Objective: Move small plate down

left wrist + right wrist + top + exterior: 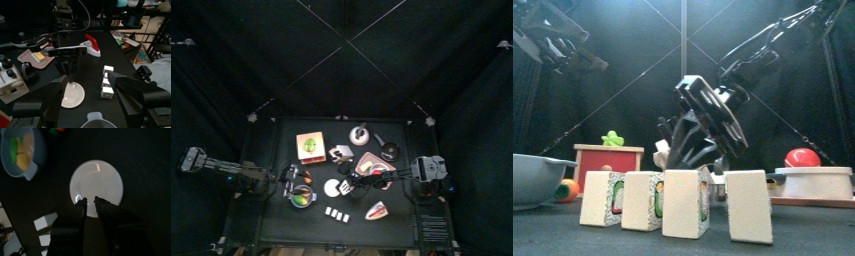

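The small white plate lies flat on the black table, left of centre. It lies in the middle of the right wrist view and shows in the left wrist view. My right gripper reaches in from the right and its jaws stand part open above the plate, not holding it. In the front view the right gripper hangs at centre and the plate is hidden behind the white blocks. My left gripper is open and empty, just left of the plate.
A blue-grey bowl with green-yellow contents sits beside the plate. A row of white blocks stands at the front. A white toy iron with a red handle is front right. The orange-pink box stands at the back.
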`<state>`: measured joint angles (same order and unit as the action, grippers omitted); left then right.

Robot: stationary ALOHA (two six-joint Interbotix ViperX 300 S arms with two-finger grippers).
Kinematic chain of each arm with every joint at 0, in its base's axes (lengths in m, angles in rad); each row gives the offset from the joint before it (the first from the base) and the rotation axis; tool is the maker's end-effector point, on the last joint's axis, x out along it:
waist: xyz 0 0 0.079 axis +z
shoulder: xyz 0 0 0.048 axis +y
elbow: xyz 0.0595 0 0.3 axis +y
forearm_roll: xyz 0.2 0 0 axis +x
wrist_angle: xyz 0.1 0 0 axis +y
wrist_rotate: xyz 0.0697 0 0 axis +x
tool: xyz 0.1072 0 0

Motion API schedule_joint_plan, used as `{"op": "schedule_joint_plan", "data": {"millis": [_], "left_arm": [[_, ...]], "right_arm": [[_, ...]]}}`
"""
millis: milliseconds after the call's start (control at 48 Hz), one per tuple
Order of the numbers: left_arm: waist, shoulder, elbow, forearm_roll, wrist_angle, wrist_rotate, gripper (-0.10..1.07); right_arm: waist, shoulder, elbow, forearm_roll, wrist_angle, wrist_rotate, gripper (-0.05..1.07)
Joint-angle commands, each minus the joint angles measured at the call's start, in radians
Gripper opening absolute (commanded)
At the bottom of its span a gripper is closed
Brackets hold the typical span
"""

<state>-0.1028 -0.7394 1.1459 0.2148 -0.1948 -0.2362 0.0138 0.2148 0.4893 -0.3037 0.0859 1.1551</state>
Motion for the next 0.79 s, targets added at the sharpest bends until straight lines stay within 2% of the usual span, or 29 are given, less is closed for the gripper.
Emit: {"op": "schedule_joint_plan", "data": {"millis": [0, 312, 604, 771], "left_arm": [[0.0, 0.003, -0.011, -0.002, -0.005, -0.002, 0.98], [0.0, 0.003, -0.009, 0.0, -0.005, 0.0, 0.98], [0.0, 0.002, -0.006, -0.002, -0.005, 0.0, 0.98], [0.0, 0.002, -0.006, -0.002, -0.005, 0.0, 0.98]], "right_arm": [[0.0, 0.008, -0.06, -0.031, -0.005, 0.005, 0.64], [-0.005, 0.104, -0.206, -0.091, 0.032, 0.005, 0.62], [-0.003, 0.183, -0.347, -0.152, 0.189, 0.002, 0.62], [-0.005, 0.209, -0.379, -0.181, 0.236, 0.003, 0.62]]}}
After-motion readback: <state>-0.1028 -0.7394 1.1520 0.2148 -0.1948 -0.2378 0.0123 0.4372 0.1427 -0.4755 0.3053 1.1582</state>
